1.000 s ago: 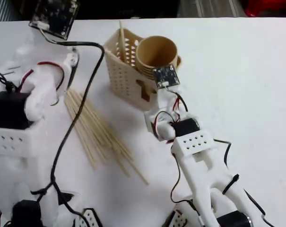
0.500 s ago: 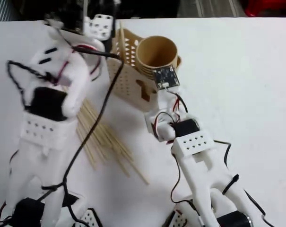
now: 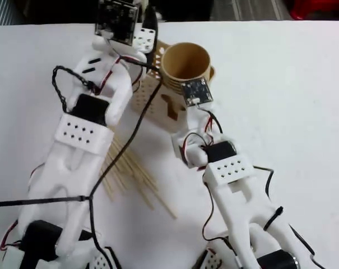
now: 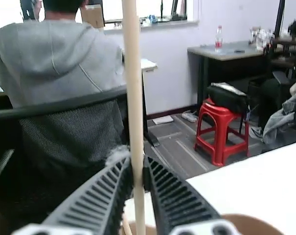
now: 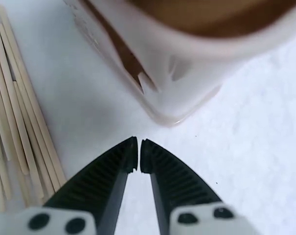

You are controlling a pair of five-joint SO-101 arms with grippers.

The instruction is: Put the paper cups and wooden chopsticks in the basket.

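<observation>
Over on the left, the left arm [image 3: 82,134] is stretched long across the table [image 3: 287,84] with its wrist raised. The left gripper [image 4: 137,171] is clamped on a single wooden chopstick [image 4: 130,73], held bolt upright between the ribbed jaws. The left wrist view gives that grip cleanly, while the high view gives the reach. Just beneath that gripper sits the basket [image 3: 158,112], with the paper cups [image 3: 185,59] stacked inside. Back behind it, under the forearm, loose chopsticks [image 3: 137,178] fan across the table. On to the right arm [image 3: 231,168]: it is folded low and pointing nose-down. The right gripper [image 5: 139,147] has its jaws pressed together on nothing, the tips just short of the basket's corner and the loose sticks off to one side.
</observation>
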